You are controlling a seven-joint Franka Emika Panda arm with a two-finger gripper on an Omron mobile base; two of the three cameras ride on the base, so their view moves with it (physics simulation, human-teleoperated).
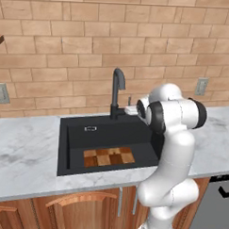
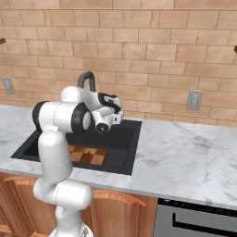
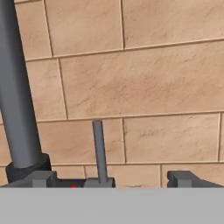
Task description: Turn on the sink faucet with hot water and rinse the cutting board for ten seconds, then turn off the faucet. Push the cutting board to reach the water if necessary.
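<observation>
- Hand view: the claw (image 3: 111, 180) is open wide, its two dark finger tips (image 3: 183, 178) far apart at the bottom of the picture, and nothing is held between them.
- Between the tips stands the thin lever handle (image 3: 99, 148) of the faucet, upright, closer to the left tip than to the right one. I cannot tell if a tip touches it.
- Left of the handle, the thick dark stem of the faucet (image 3: 15, 96) rises up and leaves the picture at the top. Behind both is the brick wall (image 3: 144, 78).
- Left base view: the hand of the white arm (image 1: 174, 138) is just to the right of the faucet (image 1: 117, 93), at the back edge of the sink (image 1: 70, 147).
- The faucet stands on the black rim behind the basin, and its curved spout points over the basin.
- The cutting board (image 1: 109, 156) lies flat on the bottom of the sink, near the front wall of the basin and about midway between left and right. It is well apart from the claw.
- Right base view: the cutting board (image 2: 90, 155) is partly hidden behind the arm, and the marble tabletop (image 2: 185, 162) goes on to the right of the sink (image 2: 132, 148).
- On the wall there is an outlet plate (image 2: 194, 99) to the right of the sink.
</observation>
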